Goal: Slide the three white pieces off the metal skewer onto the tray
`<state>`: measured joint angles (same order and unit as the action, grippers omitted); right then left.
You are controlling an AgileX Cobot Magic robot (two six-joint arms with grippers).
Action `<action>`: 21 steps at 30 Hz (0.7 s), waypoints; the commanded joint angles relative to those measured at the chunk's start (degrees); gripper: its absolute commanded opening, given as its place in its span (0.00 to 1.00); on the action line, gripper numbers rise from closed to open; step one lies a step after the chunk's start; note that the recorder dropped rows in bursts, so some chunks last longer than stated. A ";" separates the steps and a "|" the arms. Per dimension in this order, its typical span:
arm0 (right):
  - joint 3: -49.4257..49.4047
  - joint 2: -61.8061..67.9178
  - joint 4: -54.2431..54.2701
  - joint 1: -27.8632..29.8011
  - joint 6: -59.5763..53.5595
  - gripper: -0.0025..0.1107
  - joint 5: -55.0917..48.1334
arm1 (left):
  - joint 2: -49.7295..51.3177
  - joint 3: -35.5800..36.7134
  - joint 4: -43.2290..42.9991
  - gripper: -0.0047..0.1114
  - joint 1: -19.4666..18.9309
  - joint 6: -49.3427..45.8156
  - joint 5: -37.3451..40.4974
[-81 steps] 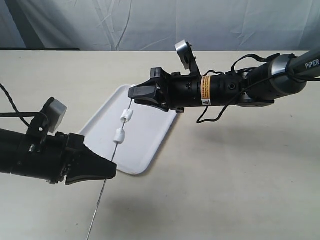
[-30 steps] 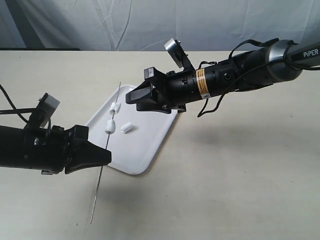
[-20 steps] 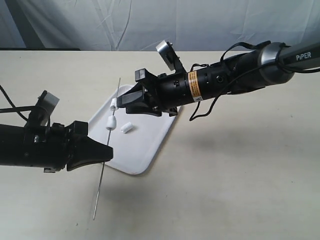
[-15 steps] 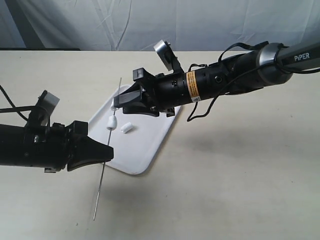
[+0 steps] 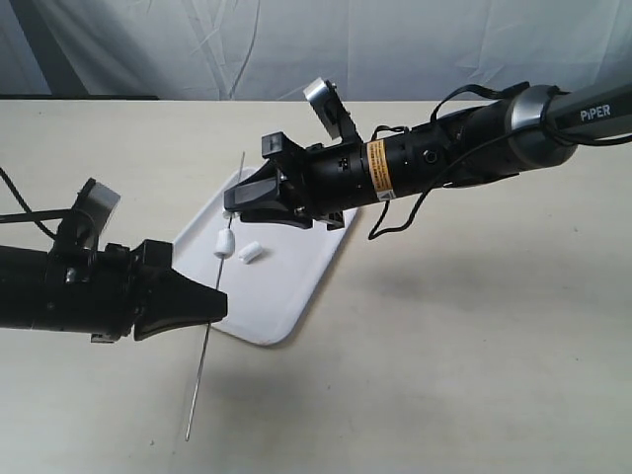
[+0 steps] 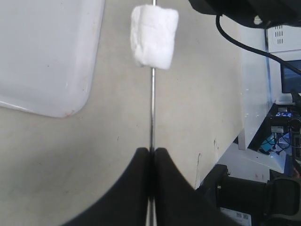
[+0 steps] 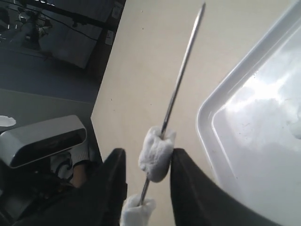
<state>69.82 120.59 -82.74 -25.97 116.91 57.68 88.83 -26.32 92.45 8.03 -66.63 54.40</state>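
A pale beige table (image 5: pixel 474 375) spreads across the scene, its matte top marked here and there with small dark specks. Behind its far edge hangs a creased whitish cloth backdrop (image 5: pixel 197 44), and a dark strip (image 5: pixel 79 96) runs along the left part of that edge. In the left wrist view a white panel (image 6: pixel 254 94) stands past the table's edge, with a lit screen (image 6: pixel 291 77) and cluttered gear beyond it, too small to make out. The right wrist view shows dim, dark framing (image 7: pixel 56 21) off the table's side.
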 commanded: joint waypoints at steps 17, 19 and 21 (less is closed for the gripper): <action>0.22 -0.01 -0.25 -0.13 -1.48 0.20 -4.67 | -0.20 0.11 -2.24 0.04 -0.13 0.19 1.06; 0.22 -0.01 -0.25 -0.13 -1.48 0.20 -5.76 | -0.20 0.11 -2.51 0.04 -0.13 0.19 1.32; 0.22 -0.01 -0.25 -0.13 -1.48 0.20 -7.05 | -0.20 0.11 -3.81 0.04 -0.13 0.77 2.33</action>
<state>69.82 120.59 -83.20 -25.97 116.15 53.04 88.83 -26.32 89.90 8.03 -66.11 54.51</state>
